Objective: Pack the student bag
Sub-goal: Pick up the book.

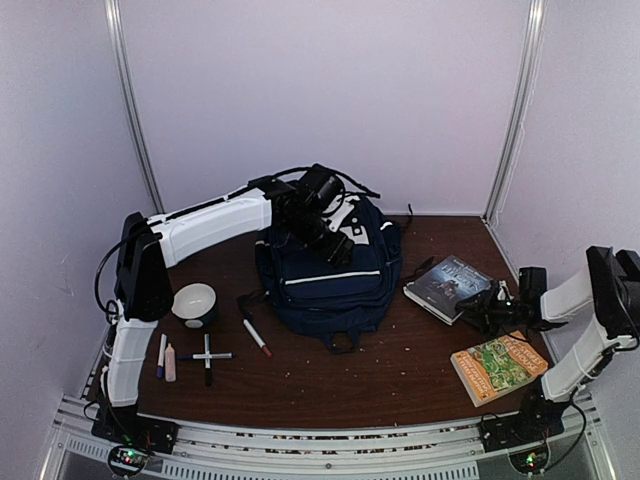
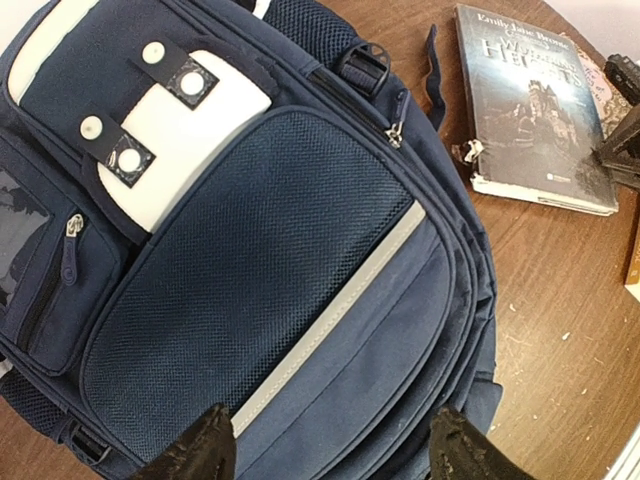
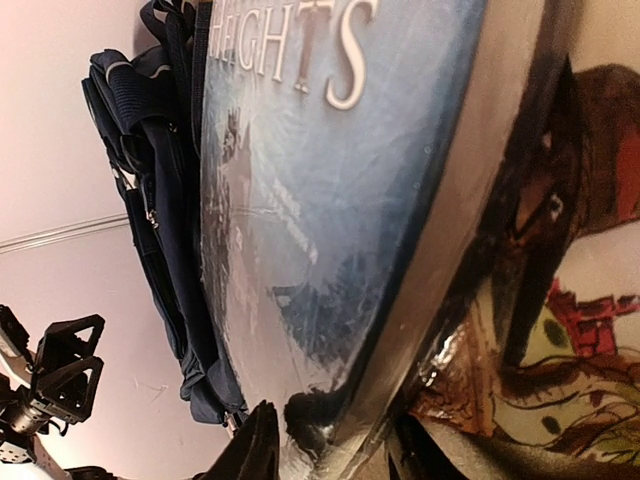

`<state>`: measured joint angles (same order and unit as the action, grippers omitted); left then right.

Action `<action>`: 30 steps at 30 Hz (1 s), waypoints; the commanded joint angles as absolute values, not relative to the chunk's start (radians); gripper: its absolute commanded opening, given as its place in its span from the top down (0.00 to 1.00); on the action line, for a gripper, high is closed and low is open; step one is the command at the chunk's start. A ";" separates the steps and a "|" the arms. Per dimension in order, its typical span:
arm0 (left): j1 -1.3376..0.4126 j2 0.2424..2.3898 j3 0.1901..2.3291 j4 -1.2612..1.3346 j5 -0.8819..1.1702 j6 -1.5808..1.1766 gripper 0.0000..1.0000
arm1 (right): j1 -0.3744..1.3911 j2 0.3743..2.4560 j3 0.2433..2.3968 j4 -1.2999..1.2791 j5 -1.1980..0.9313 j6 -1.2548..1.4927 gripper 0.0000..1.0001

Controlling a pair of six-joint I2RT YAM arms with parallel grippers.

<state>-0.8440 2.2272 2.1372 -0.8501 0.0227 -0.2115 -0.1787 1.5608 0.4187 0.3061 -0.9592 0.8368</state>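
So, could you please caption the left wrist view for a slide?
Open left gripper over large navy-blue fabric backpack; dark-covered book beside it on brown wooden table.

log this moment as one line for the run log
left gripper: open, above backpack front pocket | right gripper: jaws astride Wuthering Heights book edge, grip unclear | green book, markers: on table

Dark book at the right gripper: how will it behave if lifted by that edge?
The book shows glare on its cover, so it looks glossy and may slip in the grip. Thick: probably weighty and fairly stiff, though it could sag. The right gripper straddles one edge, so the far end will likely droop or pivot.
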 commanded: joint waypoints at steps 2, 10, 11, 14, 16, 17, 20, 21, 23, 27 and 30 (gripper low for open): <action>-0.836 2.193 2.119 -0.847 -0.001 -0.189 0.31 | -0.187 1.581 0.439 0.320 -0.952 0.812 0.65; -0.836 2.180 2.086 -0.848 -0.020 -0.181 0.31 | -0.187 1.610 0.450 0.331 -0.973 0.809 0.72; -0.836 2.180 2.086 -0.847 -0.021 -0.180 0.31 | -0.187 1.603 0.450 0.332 -0.978 0.808 0.74; -0.836 2.180 2.084 -0.847 -0.024 -0.182 0.31 | -0.187 1.527 0.441 0.340 -0.992 0.816 0.78; -0.836 2.180 2.083 -0.842 -0.025 -0.180 0.31 | -0.187 1.472 0.437 0.322 -0.995 0.787 0.82; -0.836 2.180 2.084 -0.838 -0.025 -0.176 0.31 | -0.186 1.451 0.442 0.292 -0.989 0.757 0.83; -0.836 2.181 2.083 -0.826 -0.022 -0.164 0.31 | -0.187 1.435 0.471 0.225 -0.988 0.699 0.83; -0.835 2.182 2.084 -0.824 -0.018 -0.160 0.31 | -0.187 1.431 0.486 0.215 -0.994 0.694 0.84; -0.833 2.183 2.087 -0.819 -0.016 -0.152 0.31 | -0.186 1.423 0.513 0.175 -0.990 0.667 0.88; -0.828 2.183 2.082 -0.814 -0.014 -0.138 0.31 | -0.165 1.408 0.635 -0.119 -0.893 0.416 0.96; -0.826 2.183 2.068 -0.802 -0.013 -0.129 0.31 | -0.142 1.378 0.689 -0.207 -0.862 0.323 0.98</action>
